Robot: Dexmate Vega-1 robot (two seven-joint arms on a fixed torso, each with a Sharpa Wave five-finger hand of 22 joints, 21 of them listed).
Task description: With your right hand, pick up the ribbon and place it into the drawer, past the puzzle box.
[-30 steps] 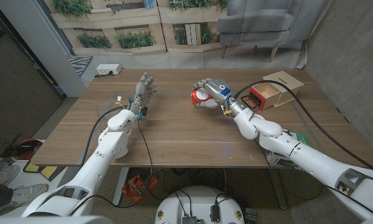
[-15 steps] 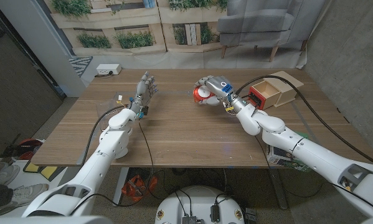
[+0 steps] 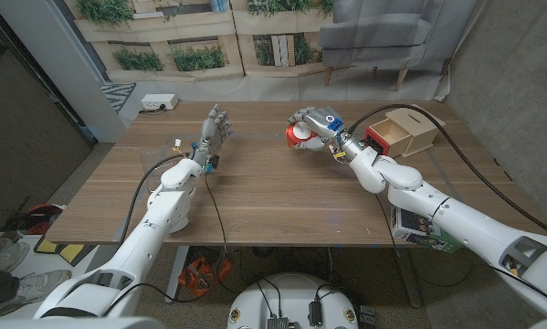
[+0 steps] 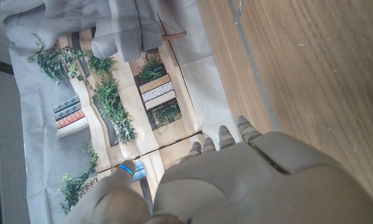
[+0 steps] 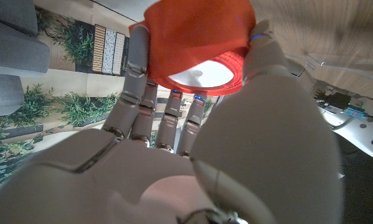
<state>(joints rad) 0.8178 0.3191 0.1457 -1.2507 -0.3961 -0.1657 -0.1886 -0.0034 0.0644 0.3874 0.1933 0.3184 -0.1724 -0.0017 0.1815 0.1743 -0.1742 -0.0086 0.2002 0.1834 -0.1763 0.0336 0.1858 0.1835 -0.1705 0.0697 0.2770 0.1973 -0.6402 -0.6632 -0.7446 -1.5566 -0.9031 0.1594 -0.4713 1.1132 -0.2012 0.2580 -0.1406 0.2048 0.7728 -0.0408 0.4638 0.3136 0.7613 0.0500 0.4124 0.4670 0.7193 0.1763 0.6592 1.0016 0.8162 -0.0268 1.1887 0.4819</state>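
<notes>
My right hand (image 3: 315,124) grips a red ribbon roll (image 3: 296,135) with a white core, lifted above the table's far middle. In the right wrist view the red ribbon roll (image 5: 198,37) sits between the thumb and the fingers (image 5: 139,81). To the right of that hand stands a small wooden drawer (image 3: 403,133) with a red front, open towards the hand. My left hand (image 3: 213,131) stands upright over the left half of the table, fingers straight and apart, holding nothing. The left wrist view has that hand's palm side against the wall backdrop.
The wooden table (image 3: 255,196) spreads wide in front of both hands. A white power strip (image 3: 158,103) lies at the far left corner. Black cables run from my right arm past the drawer. A grey sofa stands behind the table.
My right hand has carried the ribbon roll upward and slightly to the right, toward the drawer. The left hand has stayed where it was.
</notes>
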